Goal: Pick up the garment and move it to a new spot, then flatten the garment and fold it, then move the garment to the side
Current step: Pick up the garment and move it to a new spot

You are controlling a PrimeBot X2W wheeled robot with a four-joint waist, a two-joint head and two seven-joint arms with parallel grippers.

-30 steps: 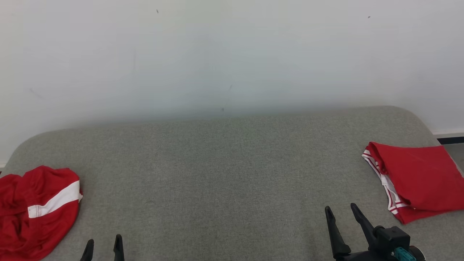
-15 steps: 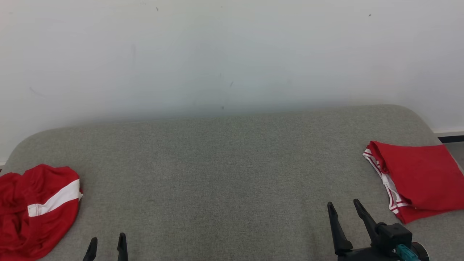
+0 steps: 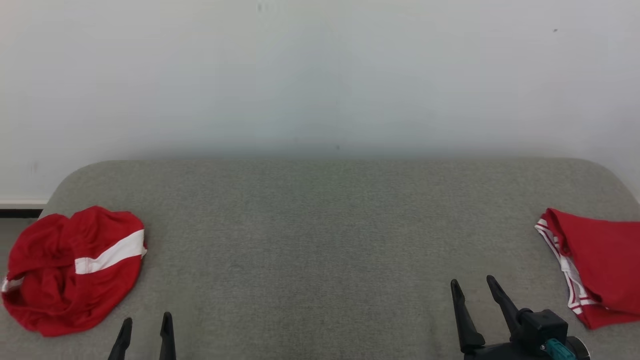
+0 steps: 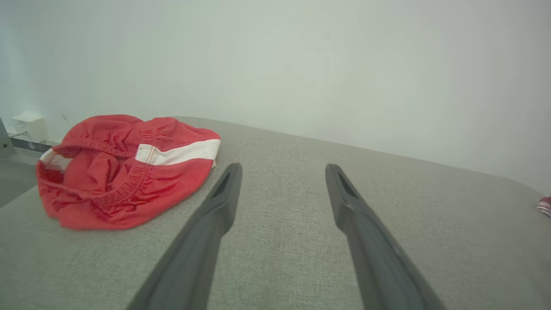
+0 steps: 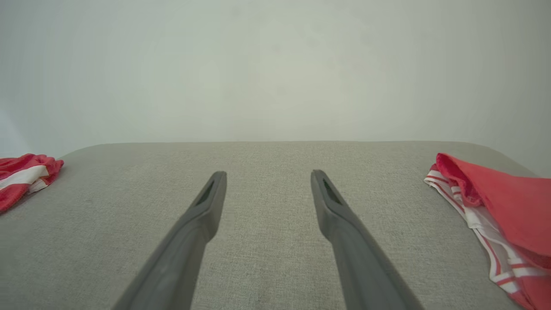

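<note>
1. The head camera has swung towards the robot's left, so the whole scene sits further right in the head view. This is a camera move, not a move of the objects.
2. The crumpled garment (image 3: 75, 270), earlier cut by the left edge, now shows whole.
3. The folded garment (image 3: 600, 265), earlier almost whole, is now cut by the right edge.
4. The far edge of the grey padded surface (image 3: 320, 225), earlier slanted, now runs level.
5. The dark baseboard (image 3: 20, 213) now appears at the left, no longer at the right.
6. The left gripper (image 3: 147, 318) reaches slightly higher into the head view.
</note>
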